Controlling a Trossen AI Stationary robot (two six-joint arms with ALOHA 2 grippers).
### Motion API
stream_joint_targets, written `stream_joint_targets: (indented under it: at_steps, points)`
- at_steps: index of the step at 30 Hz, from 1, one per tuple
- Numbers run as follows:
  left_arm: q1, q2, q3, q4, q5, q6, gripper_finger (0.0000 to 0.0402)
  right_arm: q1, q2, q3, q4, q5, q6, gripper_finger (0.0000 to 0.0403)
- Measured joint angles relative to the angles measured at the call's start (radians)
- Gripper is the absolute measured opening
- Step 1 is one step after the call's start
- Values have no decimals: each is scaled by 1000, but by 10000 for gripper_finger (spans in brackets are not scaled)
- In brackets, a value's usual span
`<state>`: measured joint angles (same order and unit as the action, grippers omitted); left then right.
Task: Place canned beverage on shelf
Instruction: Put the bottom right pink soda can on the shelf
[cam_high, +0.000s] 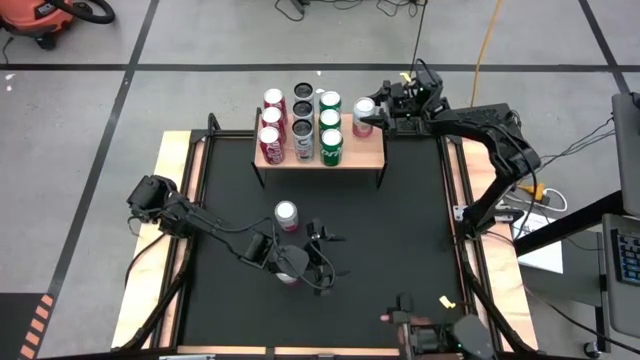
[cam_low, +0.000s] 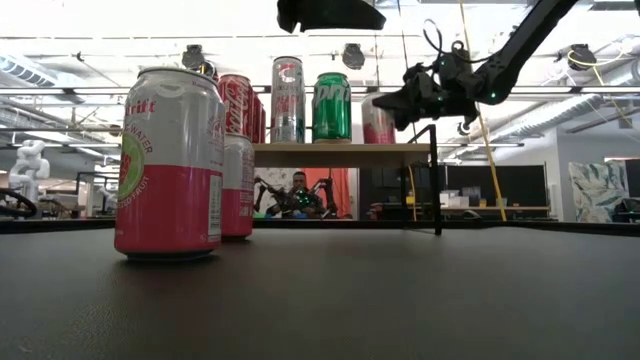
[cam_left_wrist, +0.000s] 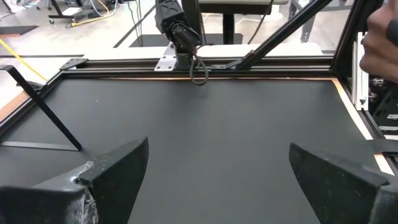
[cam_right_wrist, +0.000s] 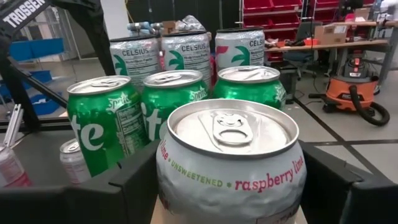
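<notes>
The shelf (cam_high: 368, 152) stands at the table's far side and carries red, silver and green cans in rows. My right gripper (cam_high: 374, 113) is shut on a pink-and-white raspberry-lime can (cam_right_wrist: 230, 155) at the shelf's right part, beside the green cans (cam_right_wrist: 177, 99). The can's base is at the level of the board (cam_low: 340, 153); whether it rests on it, I cannot tell. My left gripper (cam_left_wrist: 217, 155) hovers open over the mat near the table's front, with nothing between its fingers. Two more pink cans (cam_high: 286, 214) (cam_low: 168, 165) stand upright on the mat. My right gripper pinches the can's side wall (cam_right_wrist: 163, 180) between its two fingers, one finger (cam_right_wrist: 134, 183) on each side, below the top rim. The fingers come level from the table's right. The can stands upright, its tab up.
The shelf's thin black legs (cam_low: 436, 180) stand on the black mat. Wooden strips (cam_high: 165, 230) and black rails run along the table's sides. A person sits in the room beyond the table (cam_low: 298, 190). Open mat (cam_high: 400, 230) lies right of the left gripper.
</notes>
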<state>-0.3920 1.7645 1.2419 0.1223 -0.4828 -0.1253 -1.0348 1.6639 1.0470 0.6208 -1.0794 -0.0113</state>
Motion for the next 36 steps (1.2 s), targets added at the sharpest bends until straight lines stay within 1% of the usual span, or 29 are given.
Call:
stream_joint_targets:
  at_steps: [19,27,36]
  points:
    - [0,0,0,-5,0,1,389,-6,7,0,19,0,-7,275]
    - [0,0,0,-5,0,1,389,-6,7,0,18,2,-19,296]
    - [0,0,0,-4,0,0,389,-6,7,0,-5,4,-39,299]
